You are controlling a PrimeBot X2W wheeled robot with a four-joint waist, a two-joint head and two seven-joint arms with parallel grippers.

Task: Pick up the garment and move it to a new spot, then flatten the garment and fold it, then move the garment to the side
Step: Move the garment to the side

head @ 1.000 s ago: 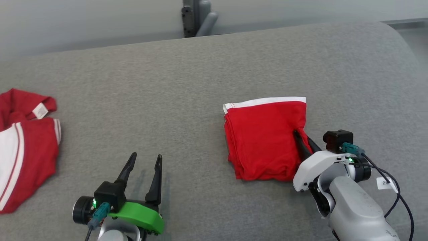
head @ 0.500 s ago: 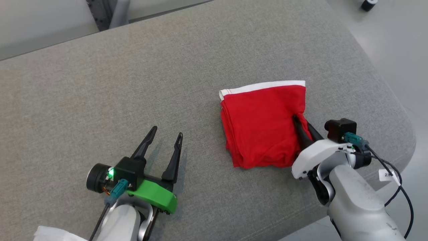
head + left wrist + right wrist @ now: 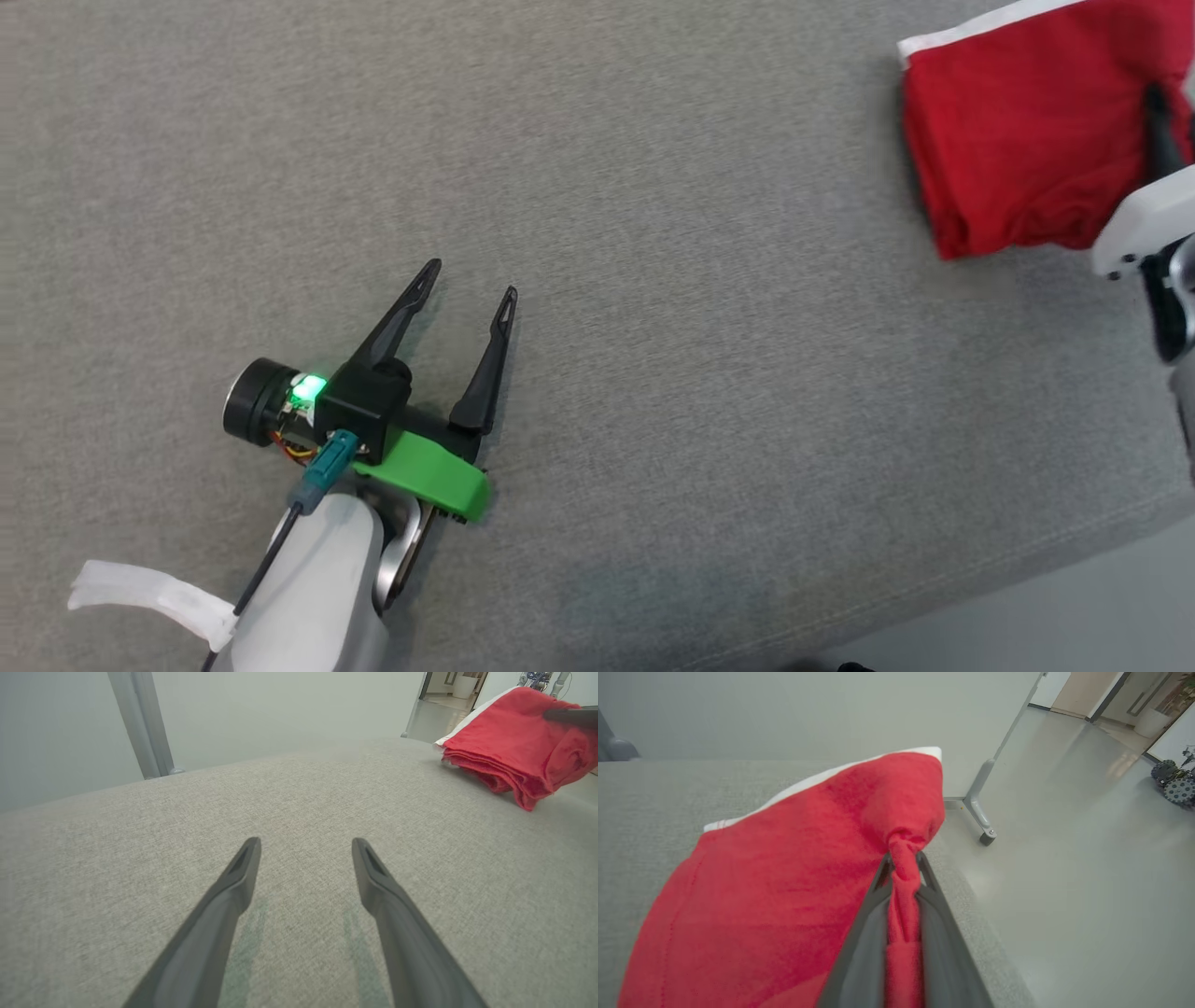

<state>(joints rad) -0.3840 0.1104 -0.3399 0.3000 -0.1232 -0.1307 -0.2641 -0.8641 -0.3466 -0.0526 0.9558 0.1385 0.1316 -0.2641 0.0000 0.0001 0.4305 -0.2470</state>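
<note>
The garment (image 3: 1018, 159) is a folded red cloth with a white band along its far edge, held up over the upper right of the grey padded surface (image 3: 653, 280). My right gripper (image 3: 903, 858) is shut on a bunched fold of the garment (image 3: 784, 882) at its right edge, close to the surface's rim. One dark finger (image 3: 1160, 131) of it pokes into the cloth in the head view. The garment (image 3: 514, 751) lies far right in the left wrist view. My left gripper (image 3: 467, 280) is open, low over bare fabric, well left of the garment.
The padded surface's front right edge (image 3: 1074, 551) drops to a pale floor (image 3: 1087, 858). A grey stand leg with a caster (image 3: 983, 812) sits on the floor just past the rim. A grey post (image 3: 140, 723) rises behind the surface.
The head camera has swung down and to the left, so the whole picture shifted: the garment now sits at the upper right corner. Both grippers keep their states and the right still grips the cloth.
</note>
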